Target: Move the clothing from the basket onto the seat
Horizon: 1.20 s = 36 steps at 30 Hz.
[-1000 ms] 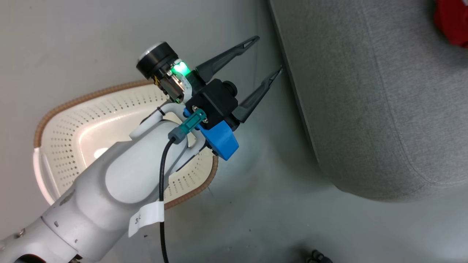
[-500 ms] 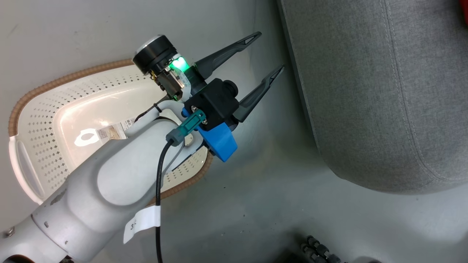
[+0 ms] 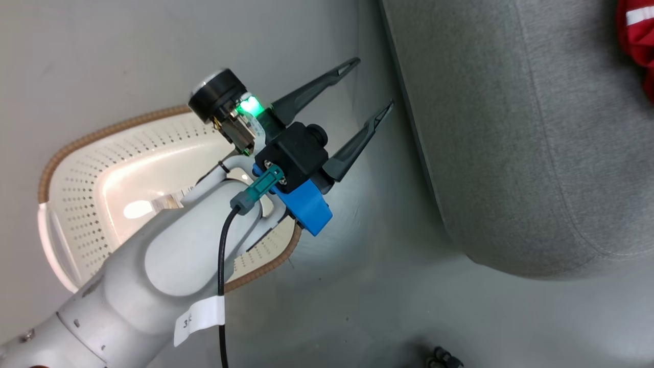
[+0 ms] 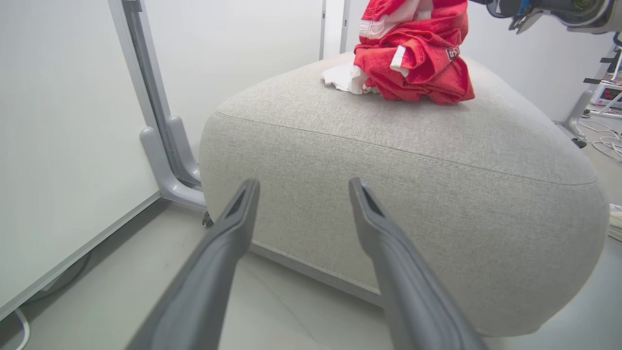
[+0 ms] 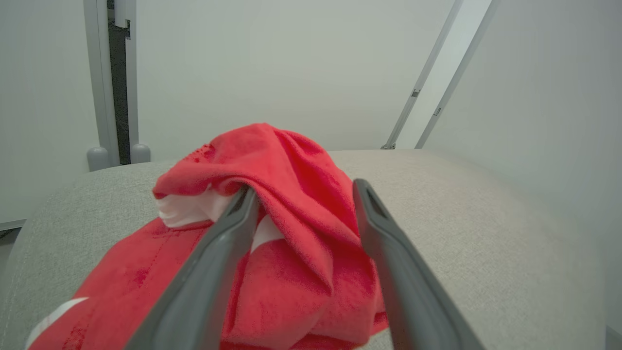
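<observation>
The clothing (image 4: 413, 58) is lying in a bunched red heap with white trim on top of the seat (image 4: 388, 160), toward its far right part in the head view, so it is resting where the task is sending it. Whether the heap is holding both garments I cannot tell.

One fold is standing up out of the heap. The right gripper (image 5: 305, 187) is hovering at it with its fingers (image 5: 218, 272) spread apart on either side. The left finger is lying against the cloth, but nothing is being pinched, and the cushion is carrying the heap's weight. I am reading that as a release: parted fingers are letting the fabric sit on the seat rather than come away with the arm.

The basket (image 3: 127, 168) is sitting on the floor (image 3: 357, 296) to the left of the seat, near it but apart, which is making for a short carry. What is showing of its inside is bare perforated plastic. The pale forearm (image 3: 168, 255) is covering the rest, so anything under it is hidden.

The left gripper (image 3: 373, 82) is hanging over the gap between basket and seat, fingers wide open and holding nothing, pointing at the seat's near side. Placed low and off the cushion top, it is leaving room for the right arm. It is also sitting close to the basket for another pick, if one is needed.
</observation>
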Motion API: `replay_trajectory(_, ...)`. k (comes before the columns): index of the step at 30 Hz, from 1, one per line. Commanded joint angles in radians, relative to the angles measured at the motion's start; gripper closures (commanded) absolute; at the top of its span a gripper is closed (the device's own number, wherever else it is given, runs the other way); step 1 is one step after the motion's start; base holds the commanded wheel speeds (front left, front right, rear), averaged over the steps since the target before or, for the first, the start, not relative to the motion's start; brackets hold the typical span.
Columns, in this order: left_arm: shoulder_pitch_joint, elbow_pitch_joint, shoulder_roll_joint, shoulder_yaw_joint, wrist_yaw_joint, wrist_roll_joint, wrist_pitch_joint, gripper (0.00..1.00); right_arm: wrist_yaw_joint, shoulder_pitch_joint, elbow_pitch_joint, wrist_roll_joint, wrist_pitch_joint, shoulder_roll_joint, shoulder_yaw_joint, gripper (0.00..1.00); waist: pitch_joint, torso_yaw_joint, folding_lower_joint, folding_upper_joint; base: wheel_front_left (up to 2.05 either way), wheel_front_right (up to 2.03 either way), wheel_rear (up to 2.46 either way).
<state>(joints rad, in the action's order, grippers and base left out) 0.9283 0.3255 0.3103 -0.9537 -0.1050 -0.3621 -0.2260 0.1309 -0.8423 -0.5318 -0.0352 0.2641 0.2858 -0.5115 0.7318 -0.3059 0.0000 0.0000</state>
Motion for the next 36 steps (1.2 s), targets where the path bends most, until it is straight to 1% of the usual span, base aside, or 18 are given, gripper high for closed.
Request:
replay_trajectory(1,-0.023,0.013,-0.012,0.007,0.009,-0.013,-0.017,0.00,0.000,0.068,0.052,0.009,0.000,-0.014,0.006,0.00,-0.067,0.009,0.0000,0.0000,0.00,0.00,0.00)
replay_trajectory(5,-0.064,0.034,-0.026,0.033,0.023,-0.035,-0.034,0.00,0.000,0.174,0.170,-0.003,0.000,-0.036,0.042,0.00,-0.151,0.018,0.0000,0.0000,0.00,0.00,0.00)
replay_trajectory(8,-0.100,0.041,-0.034,0.071,0.041,-0.049,-0.039,0.00,0.000,0.250,0.261,-0.017,0.000,-0.056,0.101,0.00,-0.216,0.030,0.0000,0.0000,0.00,0.00,0.00)
replay_trajectory(12,-0.168,-0.009,-0.033,0.165,0.068,-0.043,-0.040,0.00,0.000,0.328,0.349,-0.038,0.000,-0.071,0.199,0.00,-0.287,0.053,0.0000,0.0000,0.00,0.00,0.00)
replay_trajectory(13,-0.168,-0.009,-0.033,0.165,0.068,-0.043,-0.040,0.00,0.000,0.328,0.349,-0.038,0.000,-0.071,0.199,0.00,-0.287,0.053,0.0000,0.0000,0.00,0.00,0.00)
replay_trajectory(14,-0.205,-0.031,-0.032,0.215,0.076,-0.034,-0.040,0.00,0.000,0.348,0.375,-0.050,0.000,-0.090,0.242,0.00,-0.322,0.071,0.0000,0.0000,0.00,0.00,0.00)
replay_trajectory(15,-0.224,-0.045,-0.034,0.244,0.078,-0.035,-0.040,0.00,0.000,0.358,0.386,-0.054,0.000,-0.097,0.260,0.00,-0.334,0.079,0.0000,0.0000,0.00,0.00,0.00)
replay_trajectory(19,-0.305,-0.072,-0.039,0.343,0.074,-0.011,-0.040,0.00,0.000,0.405,0.407,-0.058,0.000,-0.125,0.339,0.00,-0.392,0.122,0.0000,0.0000,0.00,0.00,0.00)
replay_trajectory(25,-0.418,-0.101,-0.057,0.483,0.069,0.042,-0.040,0.00,0.000,0.463,0.417,-0.061,0.000,-0.162,0.427,0.00,-0.463,0.177,0.0000,0.0000,0.00,0.00,0.00)
replay_trajectory(26,-0.418,-0.101,-0.057,0.483,0.069,0.042,-0.040,0.00,0.000,0.463,0.417,-0.061,0.000,-0.162,0.427,0.00,-0.463,0.177,0.0000,0.0000,0.00,0.00,0.00)
replay_trajectory(29,-0.478,-0.106,-0.071,0.552,0.065,0.065,-0.040,0.00,0.000,0.495,0.421,-0.064,0.000,-0.177,0.459,0.00,-0.496,0.205,0.0000,0.0000,0.00,0.00,0.00)
replay_trajectory(36,-0.593,-0.123,-0.123,0.692,0.042,0.113,-0.040,0.00,0.000,0.566,0.415,-0.093,0.000,-0.199,0.474,0.00,-0.546,0.266,0.0000,0.0000,0.00,0.00,0.00)
